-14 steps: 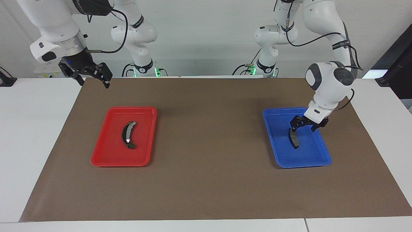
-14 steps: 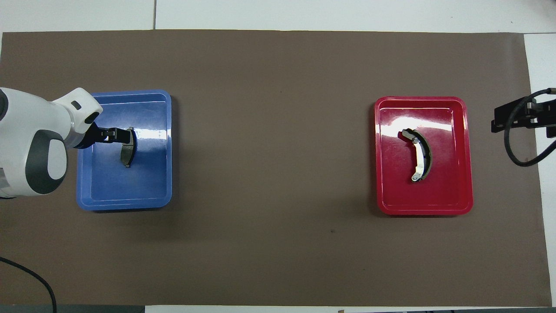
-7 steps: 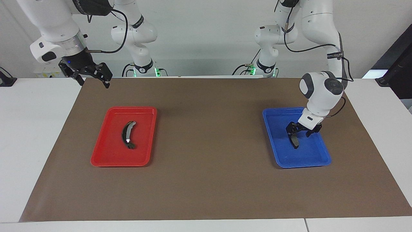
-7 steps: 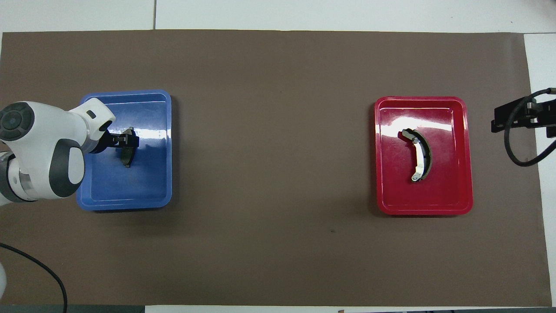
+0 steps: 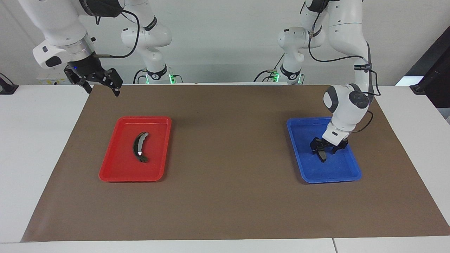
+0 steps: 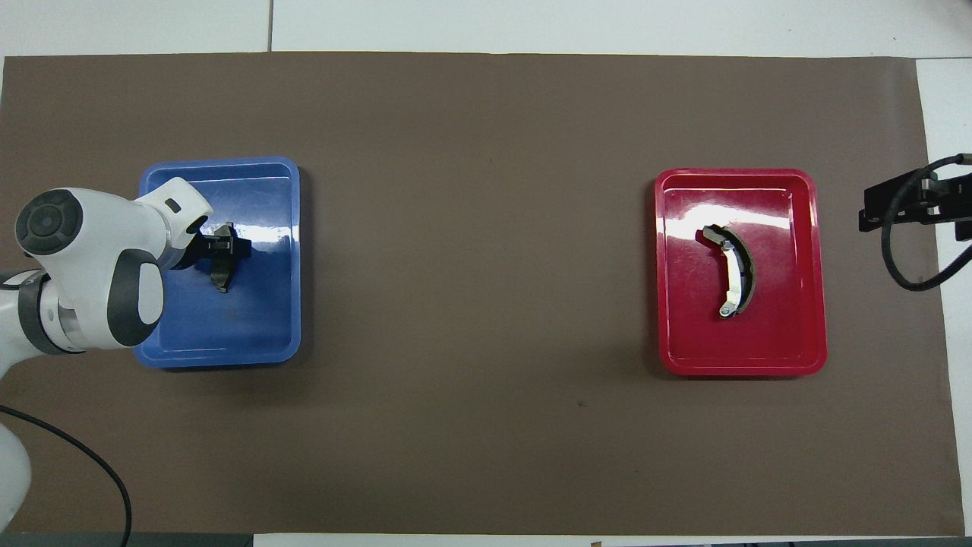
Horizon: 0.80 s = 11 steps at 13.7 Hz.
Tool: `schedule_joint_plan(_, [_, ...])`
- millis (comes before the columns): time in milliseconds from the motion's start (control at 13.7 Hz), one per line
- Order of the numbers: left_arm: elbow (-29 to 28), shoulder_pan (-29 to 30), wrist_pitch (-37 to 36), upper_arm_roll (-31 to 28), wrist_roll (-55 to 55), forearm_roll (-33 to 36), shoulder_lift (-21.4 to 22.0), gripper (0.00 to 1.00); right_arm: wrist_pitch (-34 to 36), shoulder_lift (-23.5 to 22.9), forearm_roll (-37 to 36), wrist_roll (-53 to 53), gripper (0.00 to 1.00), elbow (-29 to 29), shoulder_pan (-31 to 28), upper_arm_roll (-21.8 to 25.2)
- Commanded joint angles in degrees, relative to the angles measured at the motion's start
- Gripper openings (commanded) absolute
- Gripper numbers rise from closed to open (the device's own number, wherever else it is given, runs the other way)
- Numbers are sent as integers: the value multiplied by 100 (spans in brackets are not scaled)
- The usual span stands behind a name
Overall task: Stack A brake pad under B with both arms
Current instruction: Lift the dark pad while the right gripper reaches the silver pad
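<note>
While right tool (image 5: 99, 84) waits, left tool (image 5: 326, 148) straddles pad (image 6: 222, 275)

Blue tray (image 6: 258, 342) and red tray (image 6: 790, 346) are looking like glossy smooth plastic, catching glare. Brown mat (image 6: 486, 425) is looking matt, paper-like. B (image 6: 733, 270) is showing a shiny metal band; A brake pad (image 6: 222, 279) is looking dull dark.
</note>
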<state>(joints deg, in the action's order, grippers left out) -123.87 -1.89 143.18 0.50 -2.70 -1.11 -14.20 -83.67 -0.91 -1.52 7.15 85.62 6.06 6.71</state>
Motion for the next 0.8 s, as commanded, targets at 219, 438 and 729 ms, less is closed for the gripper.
schedule_joint_plan(219, [-85,-66,-308,-15,692,85,330,1,-35,47,-42,-91,100,77,-61,-38])
schedule_joint_plan(438, [-41,-101,-536,-15,700,85,567,1,-27,47,-42,-100,100,77,-69,-12])
schedule_joint_plan(729, [1002,-565,-1940,-6,1033,85,727,1,-271,222,-42,-125,100,488,-69,-12])
